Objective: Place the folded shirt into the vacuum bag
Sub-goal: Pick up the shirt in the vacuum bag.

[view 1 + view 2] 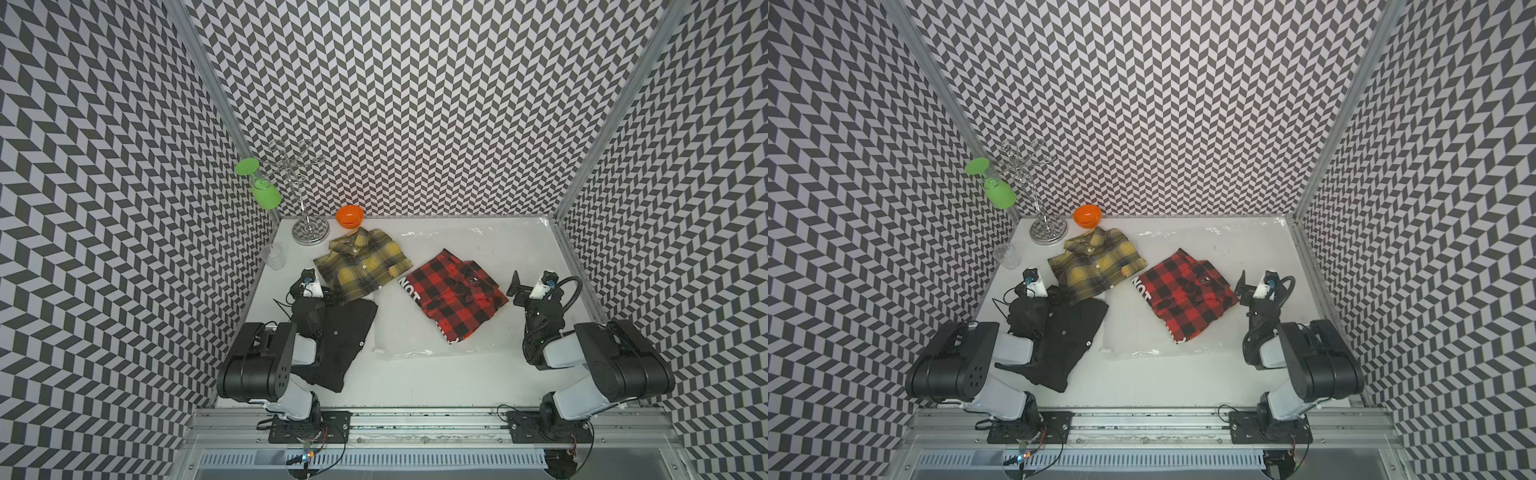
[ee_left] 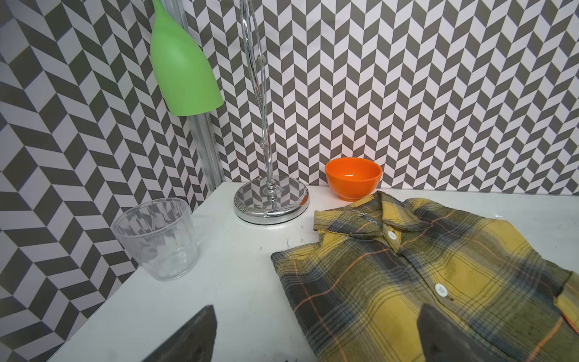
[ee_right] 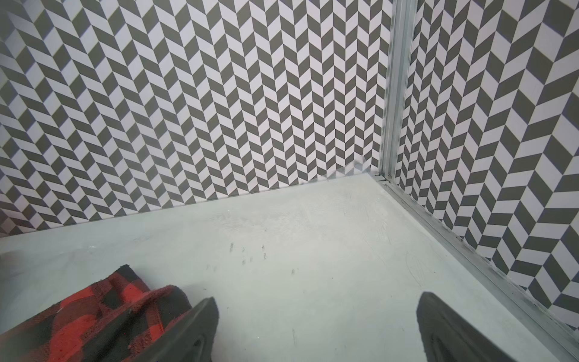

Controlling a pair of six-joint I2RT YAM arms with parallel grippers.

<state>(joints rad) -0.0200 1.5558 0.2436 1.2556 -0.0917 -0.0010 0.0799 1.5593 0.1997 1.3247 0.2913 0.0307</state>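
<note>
Clear film may drag or pinch shut, and cloth lifted by one edge may unfold: one vacuum bag [image 1: 401, 332] lies right of centre with one red shirt [image 1: 455, 297] on or in it, one yellow shirt [image 1: 361, 264] and one black shirt [image 1: 340, 340] leftward, left tool [image 2: 316, 341] and right tool [image 3: 316, 332] both agape, empty.
</note>
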